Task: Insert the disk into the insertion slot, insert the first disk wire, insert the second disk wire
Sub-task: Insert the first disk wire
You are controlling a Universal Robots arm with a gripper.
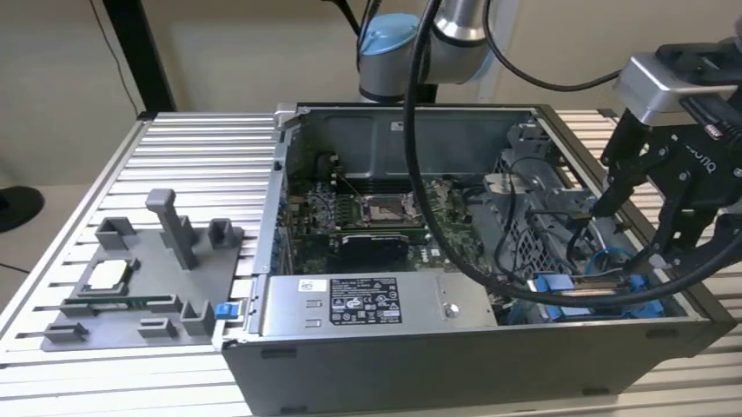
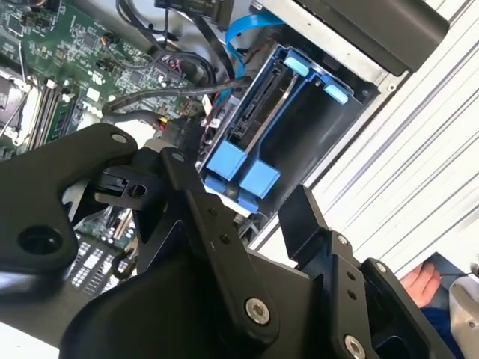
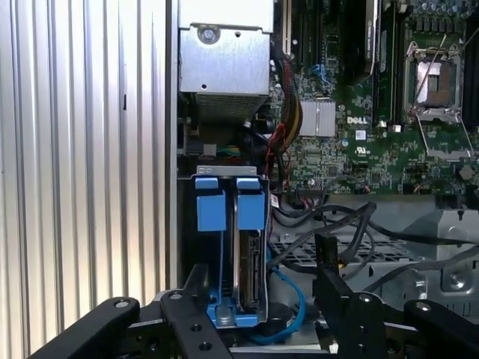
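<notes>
I log: disk point(image 3: 251, 271), dull grey metal, in smooth blue plastic frame point(image 3: 210, 212); case point(image 1: 464, 365), matt grey sheet metal; table point(image 1: 197, 165), ribbed bare aluminium; fixture point(image 1: 174, 233), matt grey plastic.

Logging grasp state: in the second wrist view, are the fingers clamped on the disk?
No, the fingers stand apart with nothing between them, and the disk sits in its blue frame inside the drive bay.
</notes>
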